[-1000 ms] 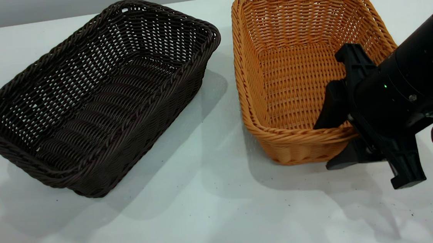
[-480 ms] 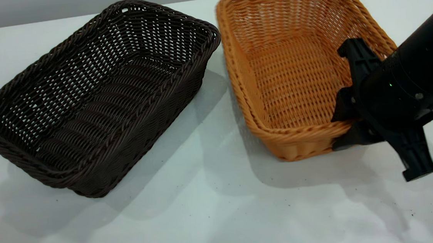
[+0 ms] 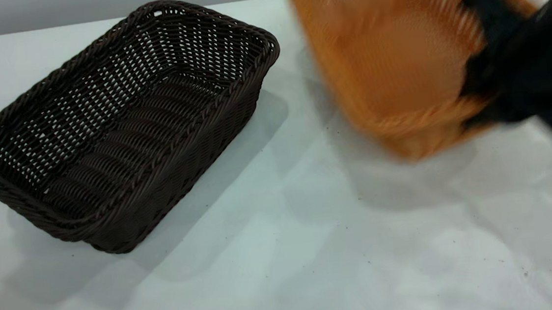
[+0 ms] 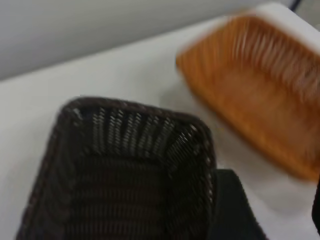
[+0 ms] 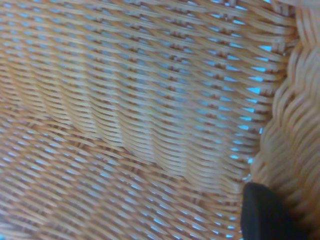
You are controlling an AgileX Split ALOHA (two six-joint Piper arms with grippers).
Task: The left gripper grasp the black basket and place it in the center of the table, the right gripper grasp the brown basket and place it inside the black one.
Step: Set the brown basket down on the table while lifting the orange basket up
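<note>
The black basket [image 3: 121,127] rests on the white table [image 3: 283,253] at the left; in the left wrist view it [image 4: 130,170] fills the lower half. My left gripper [image 4: 274,215] is outside the exterior view and stands open beside the black basket's end wall, holding nothing. The brown basket [image 3: 397,61] hangs tilted and motion-blurred above the table at the upper right. My right gripper [image 3: 469,105] is shut on its near rim. In the right wrist view one of the fingers [image 5: 262,212] presses the inner side of the brown basket's wall [image 5: 150,110].
A grey wall [image 3: 96,4] runs behind the table's far edge. Bare tabletop lies between the two baskets and across the whole front.
The right gripper closed on the brown basket's rim and lifted it. The basket has risen, tilted and swung toward the right. The black basket has not moved.
</note>
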